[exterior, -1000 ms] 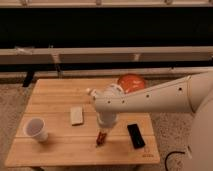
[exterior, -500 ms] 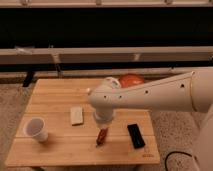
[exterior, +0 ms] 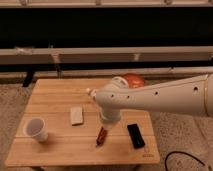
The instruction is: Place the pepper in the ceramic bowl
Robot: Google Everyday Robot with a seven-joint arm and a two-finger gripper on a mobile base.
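The pepper (exterior: 101, 136), a small dark-red chili, lies on the wooden table (exterior: 55, 100) near its front edge, right of centre. My gripper (exterior: 106, 126) hangs at the end of the white arm, directly above the pepper's upper end and well clear of it. The ceramic bowl (exterior: 133, 79), orange-red and round, sits at the table's back right. The arm hides most of it.
A white paper cup (exterior: 36, 129) stands at the front left. A pale flat block (exterior: 76, 115) lies left of the gripper. A black flat device (exterior: 135, 136) lies right of the pepper. A railing and dark wall run behind the table.
The arm has risen slightly and covers about as much of the bowl as before. The gripper has stayed over the pepper, which has not moved.
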